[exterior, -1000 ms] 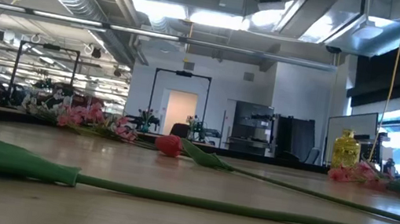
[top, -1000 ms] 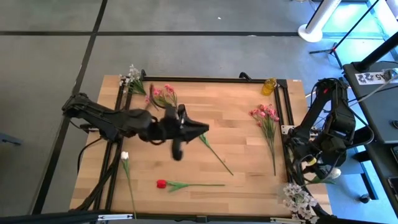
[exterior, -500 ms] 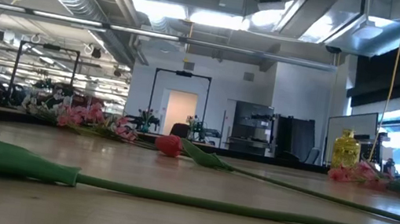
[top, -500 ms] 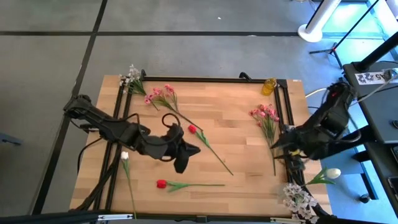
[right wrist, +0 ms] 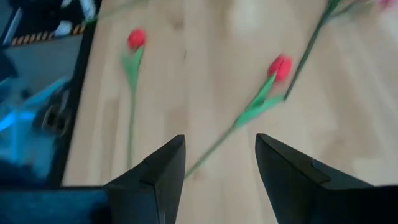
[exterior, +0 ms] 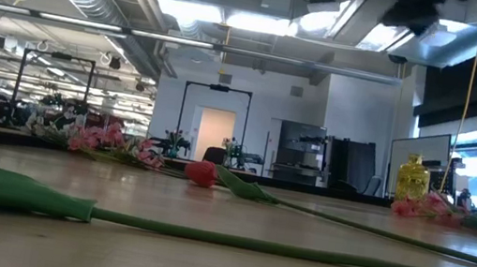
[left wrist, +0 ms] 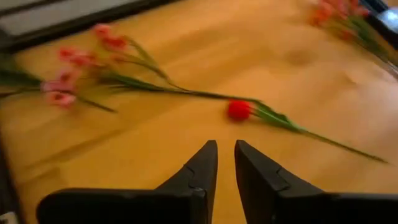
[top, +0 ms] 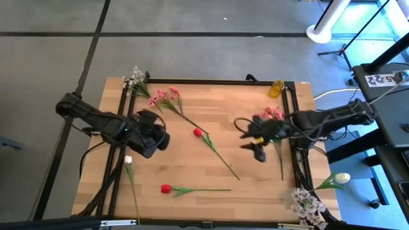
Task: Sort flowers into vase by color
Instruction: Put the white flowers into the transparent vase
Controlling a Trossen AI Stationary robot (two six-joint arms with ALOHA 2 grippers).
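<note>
While the left claw (top: 155, 137) waited nearly clenched and empty, the released right claw (top: 250, 137) hung above the wooden surface (top: 243, 185), best lowered squarely astride the mid-surface red tulip's thin green stem (top: 217, 155) before clenching.

A light wooden counter (top: 243, 185) with a black metal frame (top: 211, 81) along its edges is seen at the centre of the high view, on a grey floor (top: 192, 51). A small yellow bottle (top: 276, 88) is set at the counter's upper right corner. A white pole base (top: 323, 32) is seen at upper right.
</note>
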